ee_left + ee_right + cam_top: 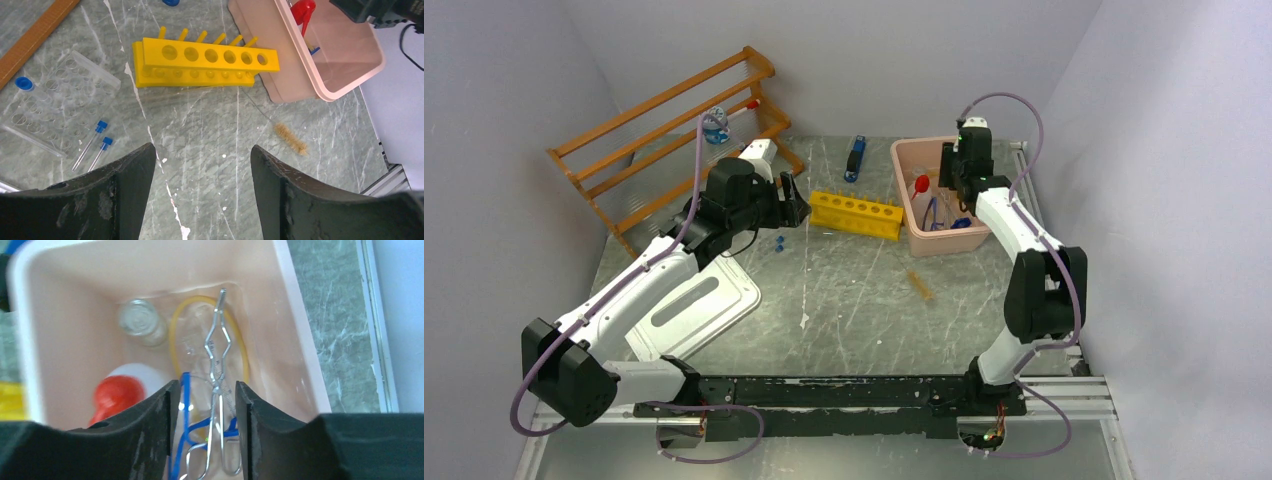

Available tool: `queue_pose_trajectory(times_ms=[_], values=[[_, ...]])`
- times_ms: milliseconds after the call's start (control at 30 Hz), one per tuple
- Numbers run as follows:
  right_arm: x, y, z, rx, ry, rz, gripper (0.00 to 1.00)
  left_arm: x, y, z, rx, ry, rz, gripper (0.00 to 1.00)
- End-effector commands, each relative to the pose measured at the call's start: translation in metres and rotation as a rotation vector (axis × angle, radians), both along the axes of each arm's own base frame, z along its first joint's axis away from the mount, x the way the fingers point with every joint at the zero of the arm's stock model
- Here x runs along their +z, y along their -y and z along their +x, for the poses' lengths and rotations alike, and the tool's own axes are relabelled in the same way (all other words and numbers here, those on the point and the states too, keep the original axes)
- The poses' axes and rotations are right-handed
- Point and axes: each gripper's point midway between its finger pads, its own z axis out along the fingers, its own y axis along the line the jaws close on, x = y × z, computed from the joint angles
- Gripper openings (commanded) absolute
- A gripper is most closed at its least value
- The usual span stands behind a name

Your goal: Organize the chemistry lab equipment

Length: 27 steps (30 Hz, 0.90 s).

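My right gripper point(207, 395) is open over the pink bin point(292, 325), its jaws well above the metal tongs point(217, 365) without touching them. In the bin lie the yellowish tubing point(175, 330), the blue-framed goggles point(184, 410), the red-capped squeeze bottle point(117, 392) and a clear glass jar point(140, 322). My left gripper point(200, 155) is open and empty above the table, left of the yellow tube rack point(205, 60). Two blue-capped clear tubes point(92, 142) lie on the table beside a clear tube tray point(60, 107). A small blue-capped vial point(24, 83) lies at its far side.
A bristle brush point(290, 138) lies on the table near the bin point(902, 190). A wooden rack point(664, 130) stands at the back left. A white tray point(699, 300) lies under my left arm. A blue object point(855, 158) lies behind the yellow rack point(856, 213).
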Motion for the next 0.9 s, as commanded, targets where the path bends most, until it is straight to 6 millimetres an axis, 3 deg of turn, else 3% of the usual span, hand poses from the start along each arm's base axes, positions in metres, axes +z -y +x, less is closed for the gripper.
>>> queue_pose_trajectory(times_ms=[0,167,300,467,533,667,867], values=[[0.059,-0.037,-0.022,-0.036,0.092,0.057,0.51,0.013,0.000,-0.005,-0.017,0.023,-0.032,0.74],[0.079,-0.074,-0.077,-0.035,0.073,0.082,0.57,0.011,0.000,-0.010,-0.025,0.022,-0.039,0.76],[0.081,-0.093,-0.124,0.000,0.043,0.140,0.59,0.008,0.000,-0.014,-0.034,0.020,-0.047,0.78],[0.092,-0.162,-0.175,0.288,0.013,0.234,0.57,0.006,-0.003,-0.013,-0.019,0.017,-0.039,0.87],[0.081,-0.178,-0.182,0.314,-0.017,0.190,0.57,0.006,-0.007,-0.011,0.009,0.016,-0.033,0.91],[0.042,-0.192,-0.182,0.303,-0.105,0.015,0.57,0.004,-0.014,-0.012,0.046,0.003,-0.024,0.90],[-0.019,-0.183,-0.172,0.289,-0.231,-0.268,0.49,-0.003,-0.037,-0.010,0.132,-0.027,0.009,0.86]])
